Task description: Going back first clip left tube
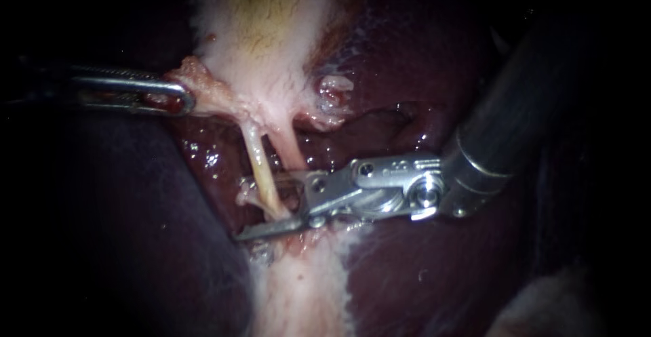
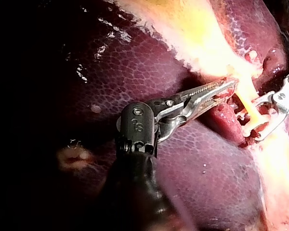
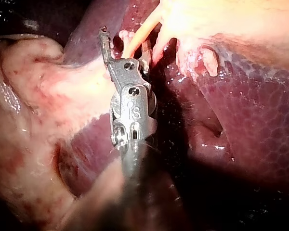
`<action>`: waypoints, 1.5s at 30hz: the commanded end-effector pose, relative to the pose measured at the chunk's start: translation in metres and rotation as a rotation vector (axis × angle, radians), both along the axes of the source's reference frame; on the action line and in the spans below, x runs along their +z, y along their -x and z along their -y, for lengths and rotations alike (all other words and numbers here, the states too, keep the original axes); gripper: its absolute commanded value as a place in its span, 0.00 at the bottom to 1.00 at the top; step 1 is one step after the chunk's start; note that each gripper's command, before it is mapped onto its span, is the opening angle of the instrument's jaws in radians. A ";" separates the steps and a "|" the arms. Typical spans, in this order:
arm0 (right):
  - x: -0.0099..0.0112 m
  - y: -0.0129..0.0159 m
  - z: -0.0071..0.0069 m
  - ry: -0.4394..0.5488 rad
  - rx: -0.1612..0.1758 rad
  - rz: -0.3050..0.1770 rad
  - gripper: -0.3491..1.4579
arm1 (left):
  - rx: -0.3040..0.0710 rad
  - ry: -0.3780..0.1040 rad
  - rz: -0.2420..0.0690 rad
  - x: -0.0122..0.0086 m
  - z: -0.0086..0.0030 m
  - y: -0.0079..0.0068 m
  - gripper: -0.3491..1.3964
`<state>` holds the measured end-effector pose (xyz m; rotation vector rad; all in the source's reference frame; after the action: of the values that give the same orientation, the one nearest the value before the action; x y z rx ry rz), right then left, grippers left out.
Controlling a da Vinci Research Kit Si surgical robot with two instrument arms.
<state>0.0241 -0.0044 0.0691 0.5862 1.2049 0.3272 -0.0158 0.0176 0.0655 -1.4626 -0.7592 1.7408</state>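
Note:
The left tube [image 1: 260, 164], thin and yellowish, runs down from the pale gallbladder neck [image 1: 261, 59]; a pinker right tube [image 1: 288, 144] lies beside it. My right instrument [image 1: 261, 208] comes in from the upper right. Its jaws stand open astride the left tube low down, one jaw on each side [image 3: 127, 45]. A small pale lump [image 1: 245, 192] sits on the tube at the jaws; I cannot tell if it is a clip. My left instrument [image 1: 178, 97] is shut on a flap of gallbladder tissue [image 1: 193, 76], holding it out to the left [image 2: 230, 85].
Dark red liver [image 1: 420, 86] surrounds the tubes on both sides. A pale band of tissue [image 1: 305, 289] continues below the right instrument's jaws. A ragged white stump [image 1: 333, 93] sits on the liver right of the gallbladder neck.

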 end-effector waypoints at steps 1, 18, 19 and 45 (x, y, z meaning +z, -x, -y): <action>0.0000 0.0001 0.0000 0.005 -0.002 -0.001 0.47 | 0.000 0.000 -0.001 0.0000 0.0000 0.0000 0.00; -0.0004 0.0049 -0.0001 0.080 -0.041 -0.029 0.47 | 0.001 0.000 0.000 0.0000 0.0000 -0.0001 0.00; -0.0005 0.0055 -0.0001 0.094 -0.036 -0.028 0.47 | 0.001 0.000 0.000 0.0000 0.0000 -0.0001 0.00; -0.0046 0.0176 -0.0033 0.227 -0.060 0.002 0.47 | 0.001 0.000 0.000 0.0001 0.0000 -0.0002 0.00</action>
<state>0.0065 -0.0010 0.0644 0.4239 1.2019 0.1376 -0.0155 0.0176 0.0655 -1.4629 -0.7604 1.7416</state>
